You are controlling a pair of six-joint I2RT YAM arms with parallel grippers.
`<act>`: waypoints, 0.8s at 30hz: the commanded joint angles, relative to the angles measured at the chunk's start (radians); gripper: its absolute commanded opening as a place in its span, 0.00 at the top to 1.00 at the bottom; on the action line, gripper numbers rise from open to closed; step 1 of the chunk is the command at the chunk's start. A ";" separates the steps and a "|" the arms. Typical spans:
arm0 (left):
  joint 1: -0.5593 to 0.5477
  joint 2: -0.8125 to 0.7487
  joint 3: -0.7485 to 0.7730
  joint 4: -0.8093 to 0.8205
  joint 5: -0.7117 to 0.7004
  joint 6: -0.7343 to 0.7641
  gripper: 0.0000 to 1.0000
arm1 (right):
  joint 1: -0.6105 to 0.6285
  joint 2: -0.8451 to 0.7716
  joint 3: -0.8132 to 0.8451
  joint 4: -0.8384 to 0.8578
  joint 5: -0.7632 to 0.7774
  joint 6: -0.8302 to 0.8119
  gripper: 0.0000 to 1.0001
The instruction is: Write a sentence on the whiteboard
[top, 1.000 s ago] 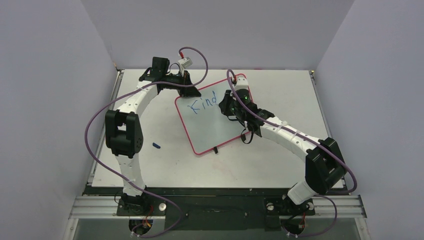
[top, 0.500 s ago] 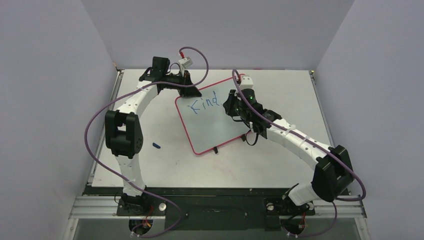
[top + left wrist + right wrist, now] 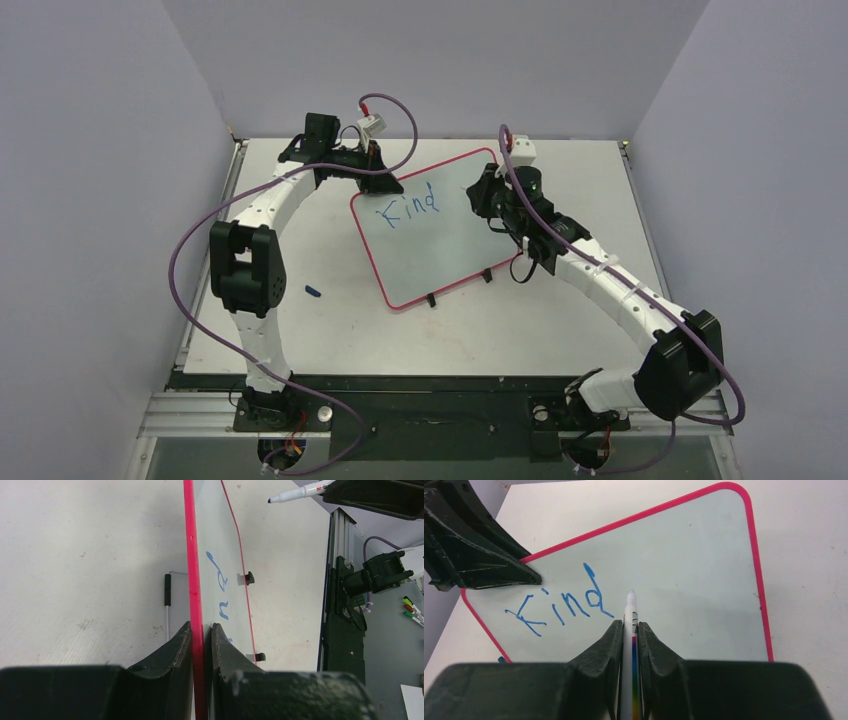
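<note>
right jaws swung rightward pinching slim marker (image 3: 631, 611); left jaws clamp glossy red-rimmed whiteboard (image 3: 432, 250).

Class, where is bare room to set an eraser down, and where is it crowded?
Bare table lies between the whiteboard's clipped edge and the arm bases. Crowded: the board's far side, where the left gripper clamps its rim and the right gripper holds a marker beside "Kind".
</note>
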 commanded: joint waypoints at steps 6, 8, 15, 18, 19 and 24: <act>-0.031 -0.020 0.027 -0.035 0.027 0.102 1.00 | -0.029 0.060 0.028 0.066 -0.091 -0.056 1.00; -0.032 -0.018 0.027 -0.035 0.027 0.103 1.00 | -0.030 0.068 0.027 0.073 -0.099 -0.060 1.00; -0.031 -0.019 0.027 -0.036 0.027 0.105 1.00 | -0.032 0.084 0.033 0.081 -0.100 -0.076 1.00; -0.031 -0.017 0.027 -0.036 0.027 0.105 1.00 | -0.031 0.088 0.039 0.078 -0.098 -0.081 1.00; -0.031 -0.017 0.028 -0.036 0.027 0.105 1.00 | -0.032 0.089 0.040 0.078 -0.100 -0.083 1.00; -0.031 -0.016 0.028 -0.036 0.027 0.105 1.00 | -0.031 0.096 0.044 0.076 -0.097 -0.087 1.00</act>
